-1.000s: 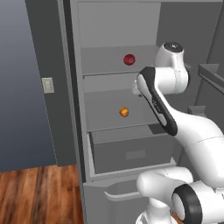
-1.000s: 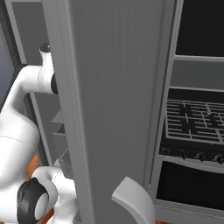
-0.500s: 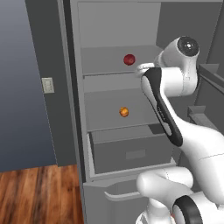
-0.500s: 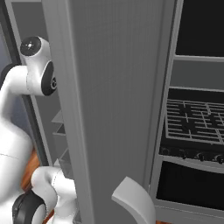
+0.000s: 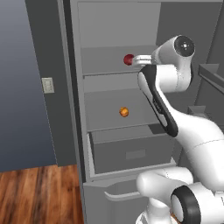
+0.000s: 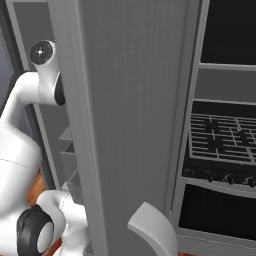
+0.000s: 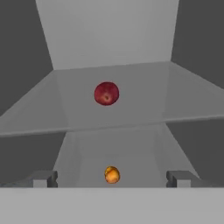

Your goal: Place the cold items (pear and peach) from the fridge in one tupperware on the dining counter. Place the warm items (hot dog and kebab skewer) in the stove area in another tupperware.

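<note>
Claw stands wide, nothing between its two dark finger tips, which sit at the bottom corners of the hand view, well apart. Over the last second the white arm has lifted and swung toward the open grey fridge; the hand, which sat lower and further back, now reaches in at the height of the upper shelf, and the jaws have eased to their widest. Judgement: this reads as the approach for a first pick of the cold items, no grasp made yet. Hand view looks straight into the compartment: dark red round fruit, likely the peach, lies on the upper shelf, ahead of the claw and centred between the tips, apart from them. Small orange-yellow fruit, likely the pear, lies on the shelf below, also on the centre line. From the left base view the red fruit sits just beside the front of the hand, the orange one well below it. Grey fridge door stands open beside the black stove.
</note>
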